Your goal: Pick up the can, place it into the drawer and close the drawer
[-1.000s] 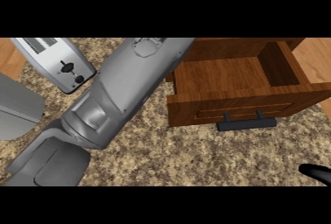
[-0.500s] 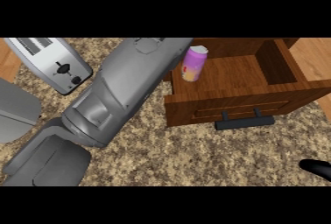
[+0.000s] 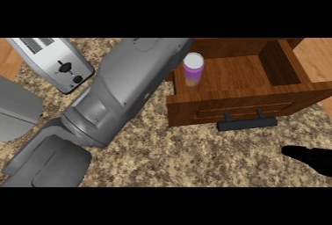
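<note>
A purple can with a white top (image 3: 193, 69) stands upright inside the open wooden drawer (image 3: 285, 90), against its left wall. My left forearm (image 3: 120, 90) runs from the lower left up to the top edge, just left of the can. Its hand is cut off at the top and does not show. Nothing touches the can that I can see. The drawer's black handle (image 3: 247, 123) faces me over the counter. A black part of my right hand (image 3: 310, 156) shows at the lower right edge, well below the drawer and away from the handle.
A silver toaster (image 3: 55, 61) sits at the upper left on the speckled stone counter (image 3: 194, 158). A grey body part (image 3: 16, 110) fills the left edge. Wooden floor shows at the top right corner.
One second ago the can was tilted; it now shows standing in the drawer. My left forearm has drawn slightly left, away from it. The right hand stays at the lower right.
</note>
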Robot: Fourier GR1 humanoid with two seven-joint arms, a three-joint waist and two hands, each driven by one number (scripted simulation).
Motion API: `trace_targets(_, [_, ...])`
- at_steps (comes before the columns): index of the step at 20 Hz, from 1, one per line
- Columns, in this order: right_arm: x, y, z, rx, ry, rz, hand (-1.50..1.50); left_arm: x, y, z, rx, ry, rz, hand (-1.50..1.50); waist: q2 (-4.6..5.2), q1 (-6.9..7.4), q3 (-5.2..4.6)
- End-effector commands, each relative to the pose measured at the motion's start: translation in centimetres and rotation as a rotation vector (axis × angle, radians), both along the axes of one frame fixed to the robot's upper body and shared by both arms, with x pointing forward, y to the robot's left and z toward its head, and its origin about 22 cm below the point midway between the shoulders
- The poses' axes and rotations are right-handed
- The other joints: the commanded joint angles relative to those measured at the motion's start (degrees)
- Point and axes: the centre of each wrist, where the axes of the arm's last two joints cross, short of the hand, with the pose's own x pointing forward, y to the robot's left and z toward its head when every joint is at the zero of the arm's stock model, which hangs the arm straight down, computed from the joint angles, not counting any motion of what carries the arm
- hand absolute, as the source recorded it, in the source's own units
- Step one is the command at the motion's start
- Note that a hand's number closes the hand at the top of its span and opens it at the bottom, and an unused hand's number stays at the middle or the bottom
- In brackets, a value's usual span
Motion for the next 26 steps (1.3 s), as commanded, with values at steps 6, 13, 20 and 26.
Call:
trace_targets(6, [3.4,2.6,-0.8,-0.339,-0.047,-0.029,-1.5,-0.1,-0.2,0.7,-0.056,-0.013,-0.011,-1.5,-0.18,1.54,-0.04])
trace_targets(13, [7.3,5.5,-5.6,-0.514,0.015,-0.051,-1.5,0.1,-0.2,1.0,-0.011,-0.033,0.01,-1.5,-0.57,3.79,-0.05])
trace_targets(20, [11.3,5.5,-9.6,-0.694,0.028,-0.099,-1.5,0.6,1.1,1.5,-0.028,-0.012,-0.032,-1.5,-1.29,5.72,-0.11])
trace_targets(26, [15.5,9.5,-10.5,-0.73,0.007,-0.126,-1.5,1.6,3.6,1.1,-0.028,-0.006,0.016,-1.5,-1.27,6.2,-0.13])
